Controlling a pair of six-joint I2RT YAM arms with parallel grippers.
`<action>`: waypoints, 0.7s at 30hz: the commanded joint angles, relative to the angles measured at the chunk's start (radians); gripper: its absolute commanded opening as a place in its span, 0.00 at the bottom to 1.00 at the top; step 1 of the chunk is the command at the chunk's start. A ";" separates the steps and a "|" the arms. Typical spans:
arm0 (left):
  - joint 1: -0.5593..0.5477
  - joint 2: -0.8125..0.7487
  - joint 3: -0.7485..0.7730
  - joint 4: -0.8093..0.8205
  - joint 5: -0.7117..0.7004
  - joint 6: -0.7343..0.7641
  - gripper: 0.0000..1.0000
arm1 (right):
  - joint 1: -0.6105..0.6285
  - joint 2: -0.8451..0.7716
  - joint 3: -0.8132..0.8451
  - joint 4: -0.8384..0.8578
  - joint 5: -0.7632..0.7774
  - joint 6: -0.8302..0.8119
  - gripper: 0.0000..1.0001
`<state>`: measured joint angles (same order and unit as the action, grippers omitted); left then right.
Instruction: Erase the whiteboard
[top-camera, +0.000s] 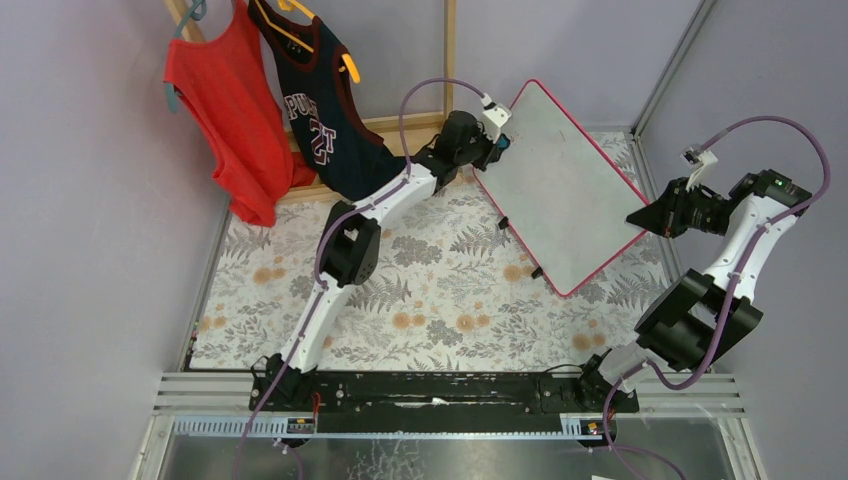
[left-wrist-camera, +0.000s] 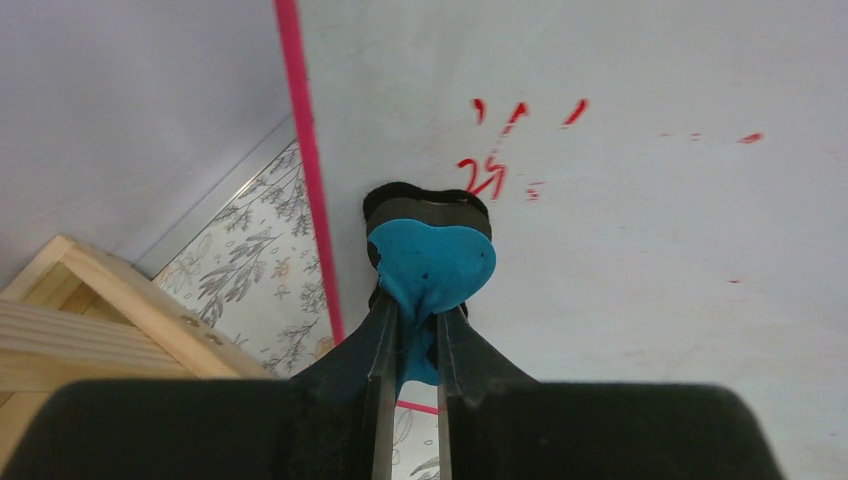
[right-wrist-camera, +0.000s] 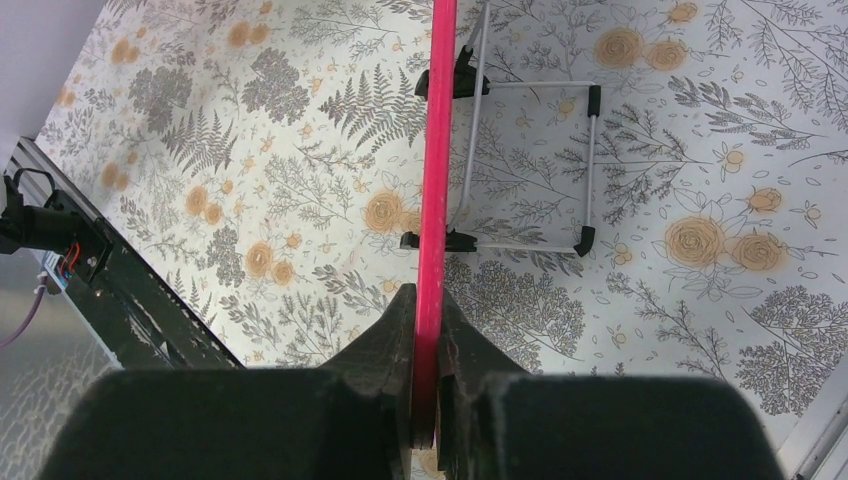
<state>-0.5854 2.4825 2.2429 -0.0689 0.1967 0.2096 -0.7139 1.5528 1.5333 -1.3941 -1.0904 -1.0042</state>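
The whiteboard with a thin pink-red frame is held tilted above the floral table. My right gripper is shut on its right edge; in the right wrist view the red frame runs edge-on between my jaws. My left gripper is shut on the small blue eraser and presses it against the board's face near the left frame. Red handwritten marks sit just beyond the eraser, with more small strokes to the right.
A red shirt and a dark jersey hang on a wooden rack at the back left. In the left wrist view the wooden frame lies close on the left. The board's wire stand with black feet hangs under it.
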 joint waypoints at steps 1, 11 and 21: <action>0.015 0.029 -0.006 0.060 -0.017 -0.016 0.00 | 0.059 0.006 -0.055 -0.077 0.183 -0.142 0.00; -0.024 0.001 0.010 0.083 0.009 -0.043 0.00 | 0.066 0.009 -0.064 -0.077 0.187 -0.153 0.00; -0.057 -0.069 0.009 0.149 -0.008 -0.043 0.00 | 0.073 -0.003 -0.077 -0.077 0.190 -0.166 0.00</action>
<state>-0.6189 2.4779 2.2429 -0.0425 0.1814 0.1764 -0.7124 1.5394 1.5242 -1.4029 -1.0901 -1.0187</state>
